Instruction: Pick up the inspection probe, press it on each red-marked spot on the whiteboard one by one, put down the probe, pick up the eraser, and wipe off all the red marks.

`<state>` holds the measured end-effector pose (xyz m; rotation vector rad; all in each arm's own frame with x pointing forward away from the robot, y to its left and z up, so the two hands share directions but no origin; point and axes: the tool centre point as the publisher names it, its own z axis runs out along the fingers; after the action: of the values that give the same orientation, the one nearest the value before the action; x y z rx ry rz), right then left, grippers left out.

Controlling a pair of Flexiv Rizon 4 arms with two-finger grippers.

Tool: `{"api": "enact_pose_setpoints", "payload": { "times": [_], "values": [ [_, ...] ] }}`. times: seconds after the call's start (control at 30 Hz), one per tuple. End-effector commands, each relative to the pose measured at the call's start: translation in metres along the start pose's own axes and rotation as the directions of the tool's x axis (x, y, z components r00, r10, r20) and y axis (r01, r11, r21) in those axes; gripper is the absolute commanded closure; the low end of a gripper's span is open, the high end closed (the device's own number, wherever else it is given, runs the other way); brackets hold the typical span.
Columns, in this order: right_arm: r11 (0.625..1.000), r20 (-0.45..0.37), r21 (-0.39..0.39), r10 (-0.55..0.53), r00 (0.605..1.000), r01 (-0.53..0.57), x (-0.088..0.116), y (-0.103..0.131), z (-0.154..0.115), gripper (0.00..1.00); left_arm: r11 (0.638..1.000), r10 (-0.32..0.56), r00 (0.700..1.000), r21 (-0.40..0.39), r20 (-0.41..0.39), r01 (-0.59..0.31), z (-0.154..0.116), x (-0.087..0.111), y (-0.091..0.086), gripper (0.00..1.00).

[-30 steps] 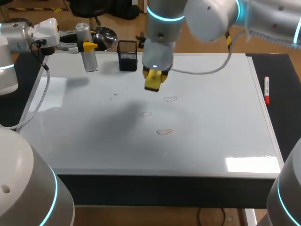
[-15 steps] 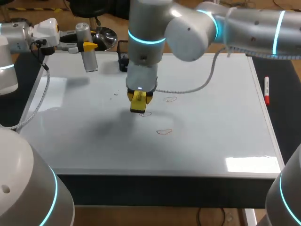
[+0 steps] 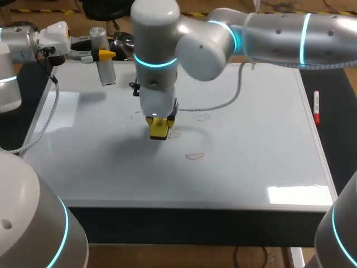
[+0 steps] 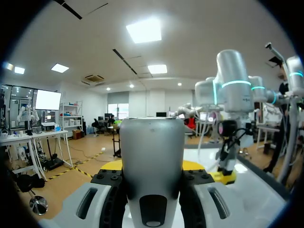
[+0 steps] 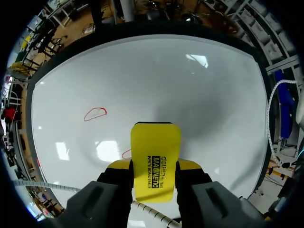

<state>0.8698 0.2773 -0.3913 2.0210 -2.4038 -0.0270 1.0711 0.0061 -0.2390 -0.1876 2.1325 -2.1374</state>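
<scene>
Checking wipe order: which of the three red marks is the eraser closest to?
The middle mark, right beside the eraser held in the right gripper. The rear mark and front mark lie clear of it.

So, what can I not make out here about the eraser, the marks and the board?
Whether the eraser touches the whiteboard: in the head view my right arm stands over it; in the right wrist view the eraser hides its own underside.
The middle red mark: partly under the eraser in both views.
The whiteboard in the left wrist view: the inspection probe blocks much of it.
</scene>
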Motion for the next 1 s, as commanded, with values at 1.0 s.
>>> {"api": "enact_pose_setpoints", "payload": {
  "times": [1.0],
  "values": [
    [0.996, -0.033, -0.023, 0.08, 0.996, -0.081, 0.018, 0.007, 0.061, 1.0, 1.0, 0.001, 1.0, -0.001, 0.002, -0.001, 0.0, 0.001, -0.001, 1.0]
  ]
}}
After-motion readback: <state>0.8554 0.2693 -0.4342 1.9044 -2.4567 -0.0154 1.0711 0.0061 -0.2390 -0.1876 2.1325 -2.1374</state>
